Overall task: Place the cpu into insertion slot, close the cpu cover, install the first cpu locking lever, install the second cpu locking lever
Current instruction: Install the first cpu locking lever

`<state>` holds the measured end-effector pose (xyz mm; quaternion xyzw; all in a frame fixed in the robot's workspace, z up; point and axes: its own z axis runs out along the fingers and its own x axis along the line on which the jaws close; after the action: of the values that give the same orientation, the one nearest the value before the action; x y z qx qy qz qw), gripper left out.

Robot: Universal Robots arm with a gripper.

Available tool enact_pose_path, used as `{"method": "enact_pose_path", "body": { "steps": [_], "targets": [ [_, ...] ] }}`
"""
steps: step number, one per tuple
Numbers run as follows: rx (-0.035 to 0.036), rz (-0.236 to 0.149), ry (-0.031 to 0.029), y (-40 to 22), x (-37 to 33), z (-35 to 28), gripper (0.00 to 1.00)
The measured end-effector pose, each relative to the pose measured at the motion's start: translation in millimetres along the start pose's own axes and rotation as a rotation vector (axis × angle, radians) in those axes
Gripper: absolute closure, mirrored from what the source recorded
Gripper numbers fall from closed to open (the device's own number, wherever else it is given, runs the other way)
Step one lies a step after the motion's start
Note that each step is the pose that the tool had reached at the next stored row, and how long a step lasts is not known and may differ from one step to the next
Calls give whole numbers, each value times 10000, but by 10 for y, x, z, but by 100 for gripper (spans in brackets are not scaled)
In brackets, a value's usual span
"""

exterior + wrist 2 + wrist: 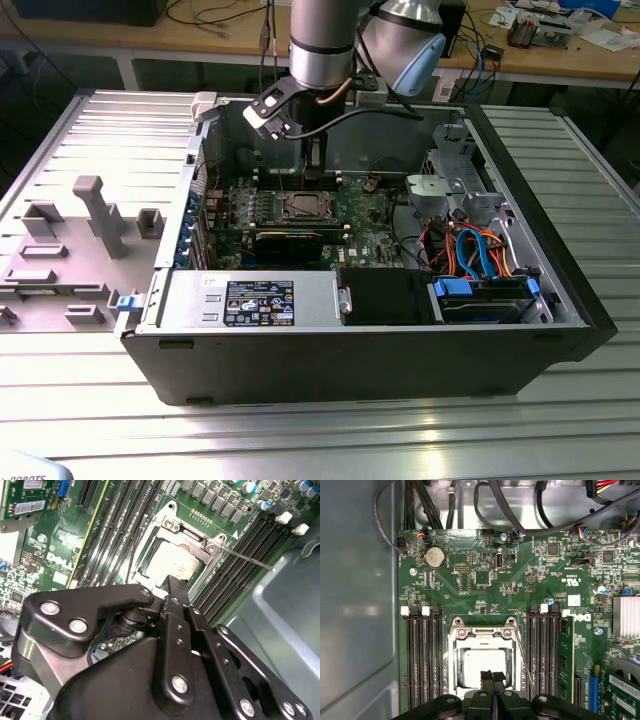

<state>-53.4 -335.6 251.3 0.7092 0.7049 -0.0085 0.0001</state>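
Gripper (493, 676) poised low over the insertion slot (303, 206), fingertips pinched together with nothing between them. In both wrist views the cpu (482, 664) lies in the slot, silver face up, directly under the tips. The cpu cover (481, 639) looks lowered around it, chip showing through the window. One locking lever (250, 561) juts free over the memory slots and looks unlatched.

Risks, as I judge them: the closed tips are near the bare chip face, so a descent slightly off target could scrape it or push the cover askew. The loose lever is thin and springy — a glancing contact could let it slip off the tip and flick against the board.

In the exterior view the slot sits at about 11 o'clock from the middle of the open computer case (350, 360), with blue cables (480, 250) at 3 o'clock of it. The case rests on a ribbed metal table (320, 440) — a grey fixture plate (60, 250) lies at 9 o'clock and cluttered wooden benches (560, 60) run along 12.
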Motion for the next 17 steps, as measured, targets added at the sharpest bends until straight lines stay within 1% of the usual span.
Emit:
{"method": "enact_pose_path", "body": {
  "steps": [8, 10, 13, 15, 17],
  "targets": [
    [3, 1, -1, -2, -2, -111, 89],
    [4, 1, 0, -2, -2, -167, 89],
    [7, 1, 0, -3, -3, -232, 89],
    [9, 1, 0, -3, -3, -253, 89],
    [9, 1, 1, -3, -3, -253, 89]
  ]
}}
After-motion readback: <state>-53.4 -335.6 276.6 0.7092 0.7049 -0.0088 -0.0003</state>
